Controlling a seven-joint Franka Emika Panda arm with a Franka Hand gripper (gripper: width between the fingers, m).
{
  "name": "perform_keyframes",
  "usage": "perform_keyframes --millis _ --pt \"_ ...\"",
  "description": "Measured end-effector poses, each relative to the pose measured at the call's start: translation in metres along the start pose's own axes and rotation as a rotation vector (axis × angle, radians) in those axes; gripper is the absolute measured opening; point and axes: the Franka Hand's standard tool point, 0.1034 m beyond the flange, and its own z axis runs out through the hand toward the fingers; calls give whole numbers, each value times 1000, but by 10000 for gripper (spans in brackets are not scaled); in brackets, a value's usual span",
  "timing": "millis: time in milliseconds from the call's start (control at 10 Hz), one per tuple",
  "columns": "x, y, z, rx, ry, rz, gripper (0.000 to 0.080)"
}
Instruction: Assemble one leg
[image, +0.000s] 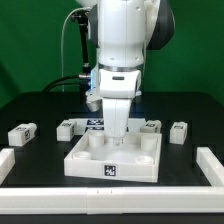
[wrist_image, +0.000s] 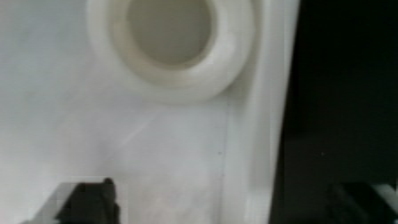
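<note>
Four legs lie loose in a row across the middle of the exterior view, none yet fitted. One leg (image: 22, 132) sits at the far left, a second leg (image: 66, 128) left of centre, a third leg (image: 150, 126) right of centre and a fourth leg (image: 179, 131) further right. All rest on the dark table behind the white board (image: 135, 160). The gripper (image: 116, 142) hangs low over that board at centre frame. In the wrist view its dark fingertips (wrist_image: 80, 200) stand wide apart with the board's raised edge between them, and a round corner socket (wrist_image: 175, 40) lies empty close by. By these pictures the assembly has barely begun. A leg must still be picked up, carried to a socket and seated.
</note>
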Motion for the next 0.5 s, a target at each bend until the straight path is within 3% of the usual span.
perform_keyframes --millis 100,200,300,400,500 --pt "-1 -2 2 4 0 1 433" --pt "-1 -2 2 5 0 1 433" --pt "-1 -2 2 5 0 1 237" --pt "-1 -2 2 6 0 1 102" --pt "-1 -1 2 0 1 2 102"
